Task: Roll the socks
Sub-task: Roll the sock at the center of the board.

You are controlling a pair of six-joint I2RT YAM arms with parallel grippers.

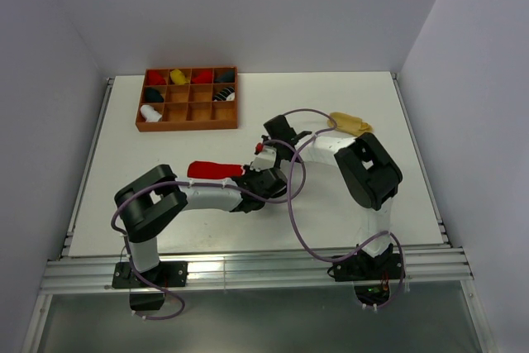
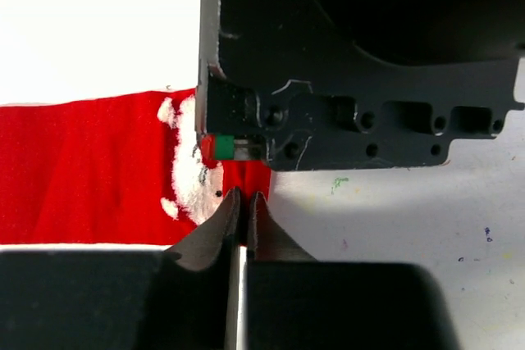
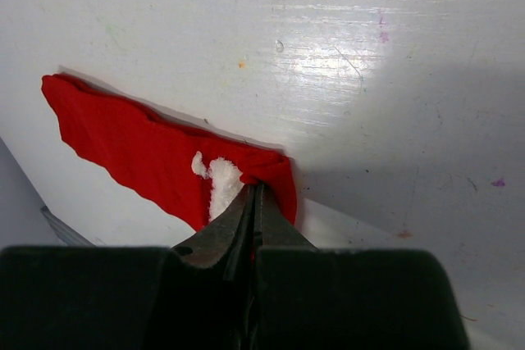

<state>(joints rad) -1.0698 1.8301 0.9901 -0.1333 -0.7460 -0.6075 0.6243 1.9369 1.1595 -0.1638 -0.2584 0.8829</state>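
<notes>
Pale walls enclose a white desk, seen from above. A brown wooden tray, the reference landmark, sits at the far left of the desk. Several of its compartments hold small bundles in red, yellow, black and white.

The red sock lies flat on the desk on the near side of the tray, apart from it. It runs left to right, and its right end is about in line with the tray's right wall. A white patch marks that end.

The tan-yellow sock lies well to the right of the tray, about level with its near wall.

The left arm and right arm both reach to the red sock's patterned end, nearer than the tray's right corner. The right jaws are clamped on this end, and the fabric puckers where the tips meet. The left jaws are together, with their tips on the red edge just beside the white patch. Whether they pinch cloth cannot be told. The right arm's dark wrist housing hangs close above them.
</notes>
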